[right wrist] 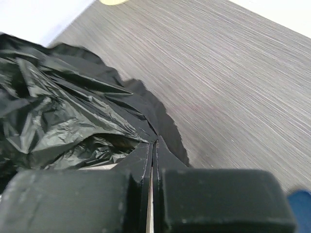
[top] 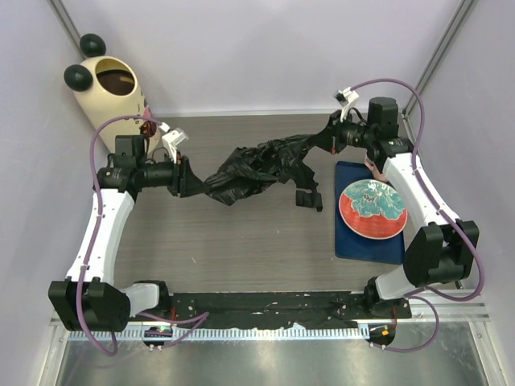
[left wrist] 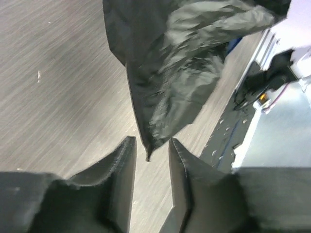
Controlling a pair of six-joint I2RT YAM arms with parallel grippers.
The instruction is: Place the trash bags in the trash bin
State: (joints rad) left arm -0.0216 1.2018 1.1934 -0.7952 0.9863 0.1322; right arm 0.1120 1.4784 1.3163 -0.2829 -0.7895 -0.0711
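Note:
The cream trash bin (top: 109, 88), with black ball ears and a brown inner bucket, stands at the far left corner. One black trash bag (top: 257, 169) hangs stretched above the table between both grippers. My right gripper (top: 323, 138) is shut on its right end; in the right wrist view the gripper (right wrist: 154, 145) pinches the crinkled bag (right wrist: 58, 111). My left gripper (top: 191, 181) is at the bag's left end. In the left wrist view the gripper (left wrist: 151, 143) is open, and the bag's (left wrist: 175, 63) pointed corner hangs between the fingertips without being clamped.
A red and teal plate (top: 372, 209) lies on a blue mat (top: 354, 245) at the right. White walls close in the back and both sides. The arm bases and a metal rail (top: 265, 310) run along the near edge.

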